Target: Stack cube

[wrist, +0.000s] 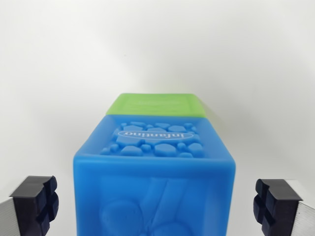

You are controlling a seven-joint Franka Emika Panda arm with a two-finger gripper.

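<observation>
blue cube [155, 172] w/ "infantino" logo, green cube [156, 104] behind

The gripper [156, 206] shows two light grey fingers [10, 216] tipped with blocky, dark navy pads [35, 201] moulded with cross-shaped grooves.

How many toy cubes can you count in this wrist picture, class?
2. The blue cube sits nearest, between the open end effector fingers. The green cube lies directly behind it, mostly hidden. Others could be concealed behind these.
</observation>
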